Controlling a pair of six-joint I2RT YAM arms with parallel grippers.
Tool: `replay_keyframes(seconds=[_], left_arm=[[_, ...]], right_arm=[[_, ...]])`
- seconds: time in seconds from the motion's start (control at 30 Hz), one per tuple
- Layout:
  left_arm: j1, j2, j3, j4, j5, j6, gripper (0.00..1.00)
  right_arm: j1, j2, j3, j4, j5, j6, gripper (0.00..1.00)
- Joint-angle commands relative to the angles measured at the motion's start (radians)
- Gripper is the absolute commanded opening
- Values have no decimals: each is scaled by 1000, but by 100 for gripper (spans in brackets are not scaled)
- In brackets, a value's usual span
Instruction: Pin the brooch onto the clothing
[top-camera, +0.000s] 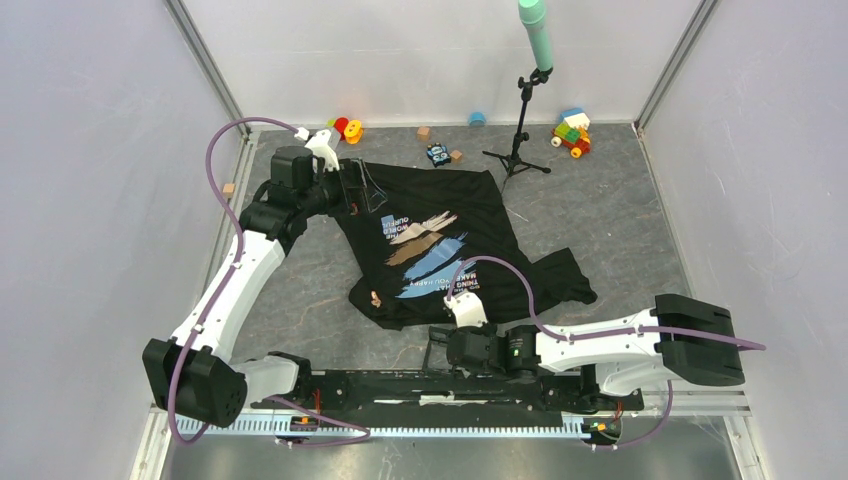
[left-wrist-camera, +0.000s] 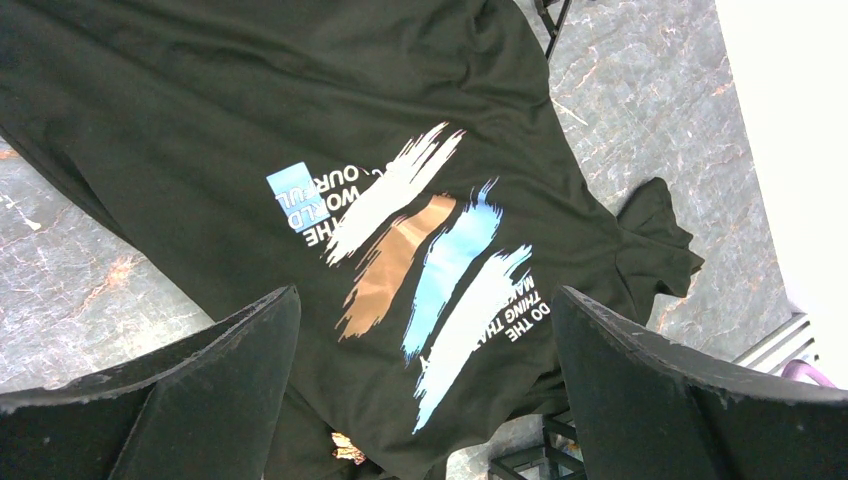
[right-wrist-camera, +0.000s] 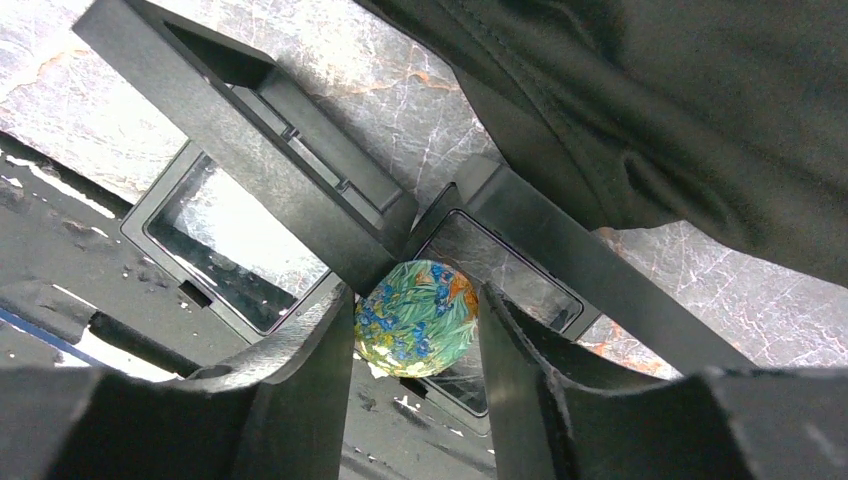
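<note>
Black T-shirt (top-camera: 440, 200) rumpled | left fingers (left-wrist-camera: 200, 390) wide apart, empty | right fingers (right-wrist-camera: 300, 400) around floral brooch (right-wrist-camera: 418, 318)

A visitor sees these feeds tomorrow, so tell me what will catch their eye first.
The black T-shirt lies spread across the middle of the table, its blue, tan and white brush-stroke print facing up. Next comes the round flower-patterned brooch, between the right gripper's fingers at the near edge, just short of the shirt. The left gripper hangs open over the shirt's far-left part.
</note>
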Motion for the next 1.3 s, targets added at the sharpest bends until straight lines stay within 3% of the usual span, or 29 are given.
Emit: replay_keyframes(seconds=[0.0, 0.33, 0.6, 0.9, 1.27], left_arm=[[4, -16, -4, 38, 26, 5, 100], [4, -17, -7, 38, 36, 5, 100], [4, -13, -11, 39, 50, 3, 100], [4, -8, -11, 40, 63, 3, 100], [4, -10, -11, 40, 65, 3, 100]], right_arm=[[-3, 5, 2, -11, -2, 15, 48], [13, -89, 41, 5, -17, -69, 43], [14, -181, -21, 51, -17, -94, 43], [14, -78, -18, 44, -44, -80, 63], [14, -13, -8, 18, -36, -72, 62]])
